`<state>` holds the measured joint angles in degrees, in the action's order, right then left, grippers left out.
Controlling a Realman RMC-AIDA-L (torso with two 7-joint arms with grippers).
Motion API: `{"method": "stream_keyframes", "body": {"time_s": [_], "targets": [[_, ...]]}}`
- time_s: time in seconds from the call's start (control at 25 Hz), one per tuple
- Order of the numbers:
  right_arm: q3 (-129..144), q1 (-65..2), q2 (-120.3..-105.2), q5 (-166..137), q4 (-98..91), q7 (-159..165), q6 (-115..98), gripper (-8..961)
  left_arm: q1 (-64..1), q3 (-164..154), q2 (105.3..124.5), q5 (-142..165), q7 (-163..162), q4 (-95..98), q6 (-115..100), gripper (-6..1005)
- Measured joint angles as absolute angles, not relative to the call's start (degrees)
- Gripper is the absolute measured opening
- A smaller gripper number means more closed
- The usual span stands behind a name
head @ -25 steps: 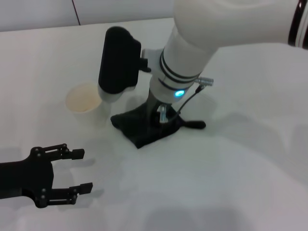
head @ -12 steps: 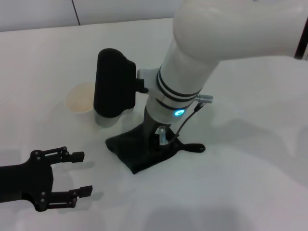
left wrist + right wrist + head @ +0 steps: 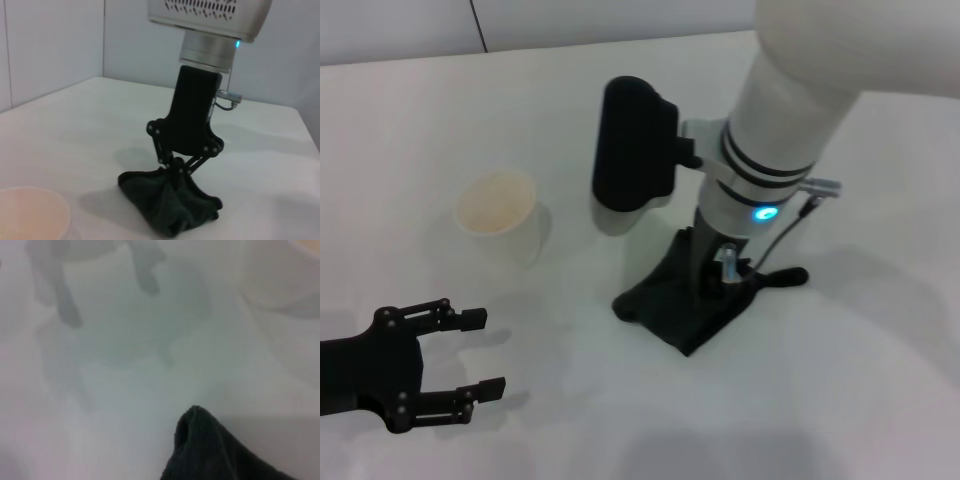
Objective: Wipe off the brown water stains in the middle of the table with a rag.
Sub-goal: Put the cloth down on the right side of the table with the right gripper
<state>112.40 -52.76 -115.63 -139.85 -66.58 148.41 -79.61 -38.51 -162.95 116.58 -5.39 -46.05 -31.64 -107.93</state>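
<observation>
Wiping step: right tool (image 3: 712, 283) clamped on the black rag (image 3: 685, 305), pressing it onto the white desk (image 3: 840, 380) mid-surface, no brown stain visible; left tool (image 3: 480, 352) spread open, parked near-left; next probably opening the right tool to let go of the rag.

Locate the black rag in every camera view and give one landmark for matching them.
Head view: the rag lies right of centre on the table, under the right end effector.
Left wrist view: low centre, pinched by that end effector.
Right wrist view: bottom edge.
Shared landmark: the paper cup.
</observation>
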Motion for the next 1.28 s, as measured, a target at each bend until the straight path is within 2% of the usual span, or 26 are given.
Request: {"method": "stream_keyframes", "body": {"time_s": [0.64, 0.88, 1.12, 1.28], "targets": [[108.77, -49.31, -115.93, -140.12, -67.53, 146.79, -81.68, 179, -38.36, -162.95, 116.28, -6.89, -46.23, -31.73, -107.92, 786], [103.60, -44.04, -115.64, -137.65, -73.04, 142.41, -81.72, 185, -37.96, -162.95, 116.23, -6.97, -46.46, -31.73, -107.93, 786], [95.19, -38.17, -115.48, -134.55, -76.47, 133.30, -83.49, 376, -37.69, -162.95, 116.20, -7.24, -46.71, -31.73, -107.93, 786], [88.74, -32.60, -115.48, -129.67, -79.18, 124.58, -84.16, 431, -37.03, -162.95, 116.02, -8.98, -47.05, -31.73, -107.93, 786]]}}
